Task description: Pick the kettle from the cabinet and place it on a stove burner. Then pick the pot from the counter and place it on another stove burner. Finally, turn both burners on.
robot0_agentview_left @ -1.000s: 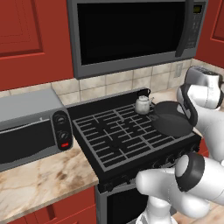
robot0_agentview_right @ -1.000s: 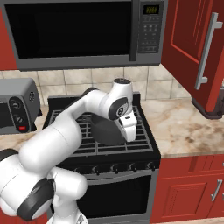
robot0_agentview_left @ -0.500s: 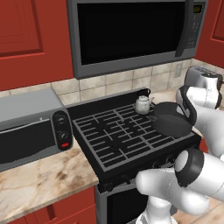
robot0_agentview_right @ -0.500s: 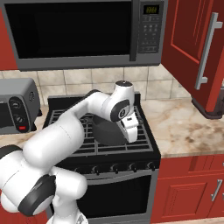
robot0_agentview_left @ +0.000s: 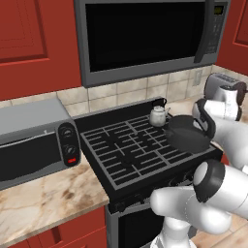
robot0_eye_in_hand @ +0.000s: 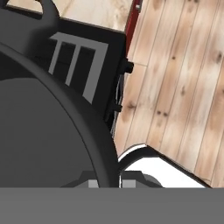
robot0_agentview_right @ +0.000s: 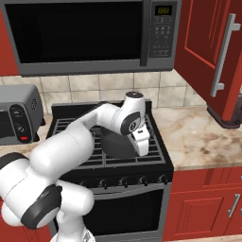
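Pot (robot0_agentview_left: 186, 134) slightly lower over stove (robot0_agentview_left: 131, 155).

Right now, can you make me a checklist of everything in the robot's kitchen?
Surface: black gas stove with grates, set in a marbled counter.
Job's things: kettle stands upright on the back burner; dark pot is over the front right of the stove, tilted.
Clutter: toaster oven left of the stove, chrome toaster to the right.
Gripper: gripper shut on the pot's rim.
Cables: nothing seen.
Surroundings: microwave above the stove, red cabinet with its door open, tiled wall, wooden floor.
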